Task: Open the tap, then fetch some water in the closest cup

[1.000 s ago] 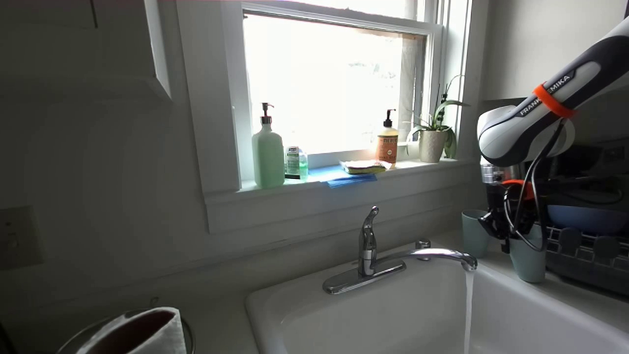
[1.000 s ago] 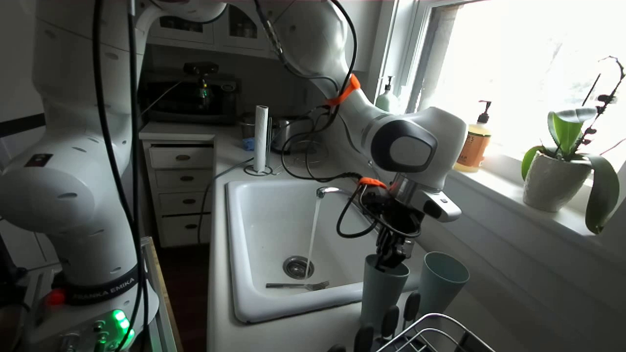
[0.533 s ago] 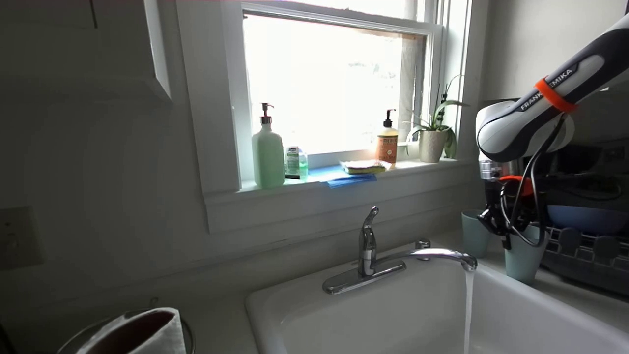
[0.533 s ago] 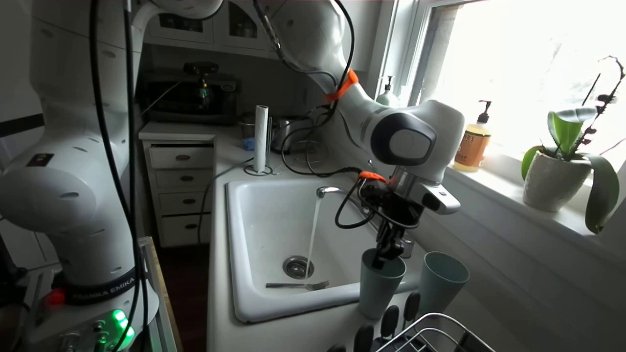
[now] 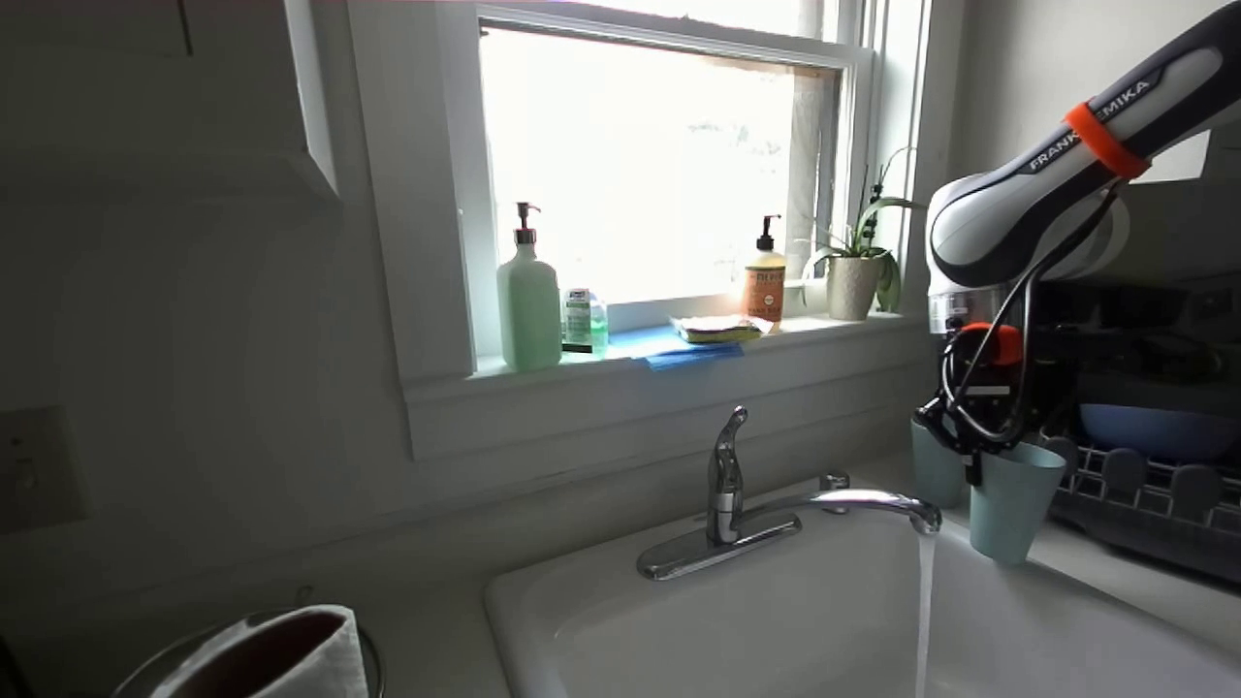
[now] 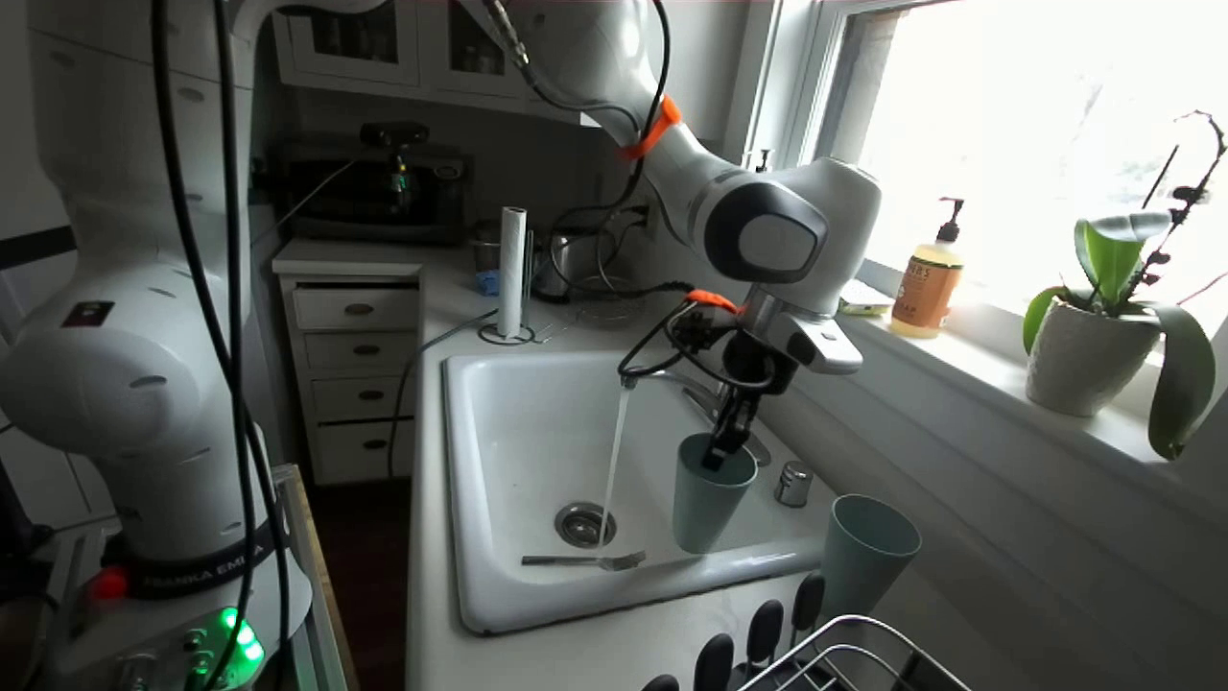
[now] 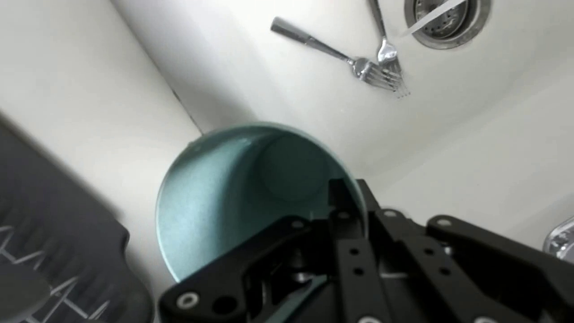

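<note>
The gripper (image 7: 353,188) is closed tight on one wall of the cup (image 6: 703,513), which seems to hang above the edge of the sink (image 6: 532,432), apart from the falling water (image 6: 615,461). Pinched at that one side, it could twist or slip as filling makes it heavy; carried in too high, it might knock the tap (image 5: 724,494). The sink is white, forks (image 7: 362,68) lying near its drain (image 6: 580,525); a pale counter (image 6: 614,643) borders it, and dim walls (image 5: 223,388) frame a bright window (image 5: 640,174)

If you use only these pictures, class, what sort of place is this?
Probably a home kitchen: there is a white sink, a running chrome single-lever faucet and a dish rack.
</note>
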